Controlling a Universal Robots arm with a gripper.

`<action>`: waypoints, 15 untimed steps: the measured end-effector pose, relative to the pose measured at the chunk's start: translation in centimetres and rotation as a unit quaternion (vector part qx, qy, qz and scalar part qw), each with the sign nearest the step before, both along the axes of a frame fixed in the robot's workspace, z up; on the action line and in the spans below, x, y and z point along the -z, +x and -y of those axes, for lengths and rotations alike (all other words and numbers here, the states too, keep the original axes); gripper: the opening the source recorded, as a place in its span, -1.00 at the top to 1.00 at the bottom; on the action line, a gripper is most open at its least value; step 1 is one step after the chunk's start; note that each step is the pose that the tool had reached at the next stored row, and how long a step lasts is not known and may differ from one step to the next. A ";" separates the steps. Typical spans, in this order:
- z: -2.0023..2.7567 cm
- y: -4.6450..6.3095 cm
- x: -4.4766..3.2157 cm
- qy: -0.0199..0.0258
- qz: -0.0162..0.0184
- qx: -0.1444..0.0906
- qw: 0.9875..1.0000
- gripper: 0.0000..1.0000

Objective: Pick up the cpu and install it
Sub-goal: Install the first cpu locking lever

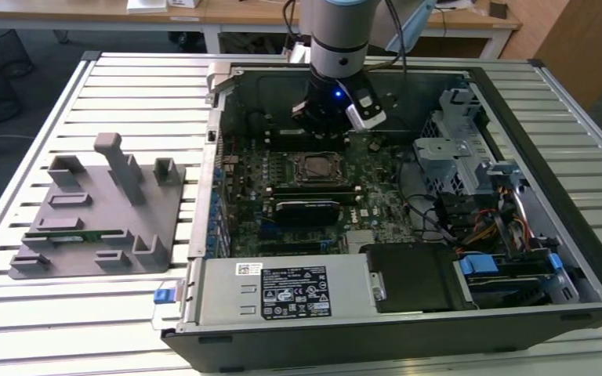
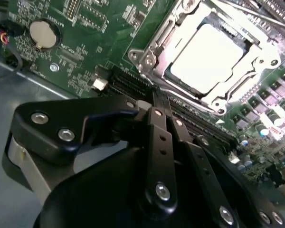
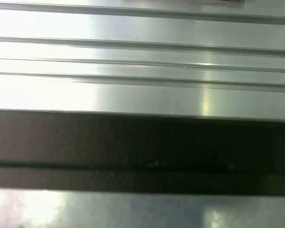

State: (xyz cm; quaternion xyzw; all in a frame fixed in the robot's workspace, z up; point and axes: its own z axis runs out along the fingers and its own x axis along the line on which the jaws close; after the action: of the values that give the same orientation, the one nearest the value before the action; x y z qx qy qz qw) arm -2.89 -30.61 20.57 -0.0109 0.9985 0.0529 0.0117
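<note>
The cpu (image 2: 206, 52), a flat square chip with a pale silver top, lies inside the metal socket frame (image 2: 149, 57) on the green motherboard. In the exterior view the same socket (image 1: 315, 166) sits mid-board inside the open computer case. My gripper (image 2: 160, 97) hovers just beside the socket, over the black memory slots (image 2: 133, 85), with its black fingers (image 2: 156, 118) pressed together and nothing between them. In the exterior view the gripper (image 1: 322, 129) hangs from the arm just behind the socket, a little above the board.
The case wall (image 1: 217, 157) and drive cage (image 1: 458, 149) hem in the board. A grey fixture (image 1: 103, 211) with slots stands on the slatted table (image 1: 134, 86) at the exterior view's left. A coin battery (image 2: 44, 34) sits on the board. The first wrist view shows metal slats (image 3: 142, 90) and a black edge (image 3: 142, 147).
</note>
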 end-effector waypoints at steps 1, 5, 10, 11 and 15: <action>0.08 0.0 -0.01 0.000 0.000 0.000 1.000 0.79; 0.55 0.0 -0.01 0.000 0.000 0.000 1.000 0.79; 0.79 0.0 -0.01 0.000 0.000 0.000 1.000 0.79; 0.87 0.0 0.00 0.000 0.000 0.000 1.000 0.79; 1.10 0.0 0.00 0.000 0.000 0.000 1.000 0.79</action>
State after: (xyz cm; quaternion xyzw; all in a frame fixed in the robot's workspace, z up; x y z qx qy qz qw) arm -2.90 -31.71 20.56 -0.0106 0.9985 0.0529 0.0116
